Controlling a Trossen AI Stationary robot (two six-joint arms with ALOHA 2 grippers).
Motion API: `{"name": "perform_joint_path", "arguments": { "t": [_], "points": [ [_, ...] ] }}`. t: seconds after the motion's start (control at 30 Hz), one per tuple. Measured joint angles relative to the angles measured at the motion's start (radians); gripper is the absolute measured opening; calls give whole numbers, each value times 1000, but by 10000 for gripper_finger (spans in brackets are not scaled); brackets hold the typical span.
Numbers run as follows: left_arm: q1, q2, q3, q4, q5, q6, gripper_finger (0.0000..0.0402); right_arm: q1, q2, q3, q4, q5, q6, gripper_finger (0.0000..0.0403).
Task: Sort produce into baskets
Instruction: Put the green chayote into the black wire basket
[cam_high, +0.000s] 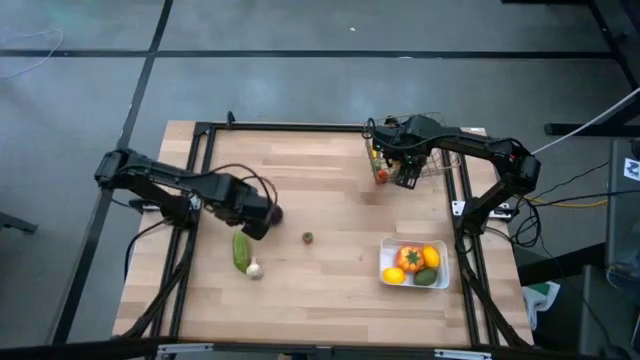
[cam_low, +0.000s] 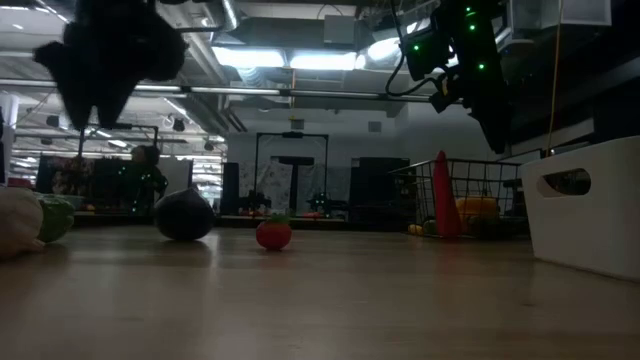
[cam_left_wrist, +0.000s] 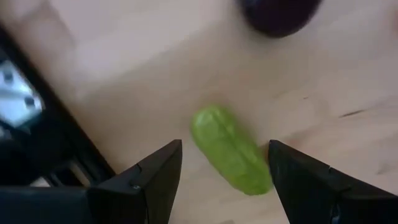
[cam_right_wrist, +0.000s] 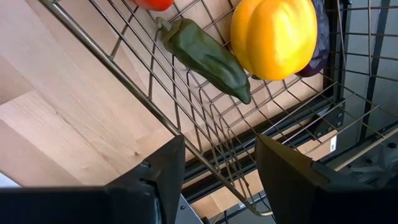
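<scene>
My left gripper (cam_high: 258, 222) points down, open, above the table's left part. In its wrist view the fingers (cam_left_wrist: 155, 174) stand on either side of a green cucumber (cam_left_wrist: 230, 149) without touching it. The cucumber (cam_high: 241, 250) lies flat on the wood beside a white garlic (cam_high: 254, 268). A dark eggplant (cam_high: 277, 213) lies just past the gripper. My right gripper (cam_high: 405, 178) hangs open over the near rim of the wire basket (cam_high: 432, 160). In the basket lie a yellow pepper (cam_right_wrist: 273, 37), a green pepper (cam_right_wrist: 205, 56) and a purple piece (cam_right_wrist: 318, 43).
A white tray (cam_high: 384, 262) near the right front holds several fruits in orange, yellow and green. A small red fruit with a green top (cam_low: 273, 233) sits alone mid-table (cam_high: 308, 237). Black frame rails run along the table's left, far and right edges.
</scene>
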Motion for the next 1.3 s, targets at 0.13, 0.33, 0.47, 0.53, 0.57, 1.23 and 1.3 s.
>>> {"name": "perform_joint_path", "arguments": {
  "t": [0.13,0.33,0.47,0.53,0.57,1.23,1.3],
  "points": [
    [-73,1,-41,10,8,-199,233,0,0,0,0,0,0,193],
    [-159,1,-112,95,17,-396,233,0,0,0,0,0,0,193],
    [-200,1,-171,184,17,-480,233,0,0,0,0,-1,1,193],
    [-215,1,-205,227,17,-520,233,0,0,0,0,0,1,193],
    [-220,1,-220,241,17,-536,233,0,0,0,0,-1,0,193],
    [-230,-2,-399,456,-26,-563,233,0,-1,0,1,0,1,193],
    [-230,-2,-402,461,-28,-546,233,0,-1,0,1,0,1,193]
  ]
}}
